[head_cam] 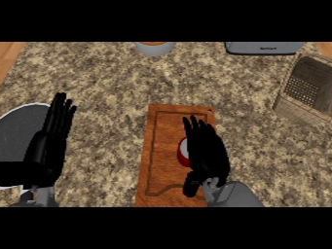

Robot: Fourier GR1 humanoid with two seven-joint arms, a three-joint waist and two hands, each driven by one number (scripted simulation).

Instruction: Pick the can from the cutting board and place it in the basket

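In the head view we looked steeply down on a speckled stone bench (111, 82) edged with wood at the upper left and upper right of the frame. A brown cutting board (161, 160) lay lengthwise in the lower middle. On it sat the can (183, 151), of which we saw only a red and white sliver at the board's centre, since the right robot hand (208, 155) lay over it. That hand's fingers stretched toward the top of the frame and its thumb curled low beside the can; we could not tell whether it had closed on the can or merely covered it.

The left robot hand (50, 141) showed at the lower left, fingers straight and together, holding nothing, over a grey round plate (10, 131) with a white rim.

At the upper right a wire basket (308, 87) lay tilted on the bench, well apart from the board. Along the top edge we saw a grey bowl (155, 47) with an orange inside and a grey appliance (263, 47).
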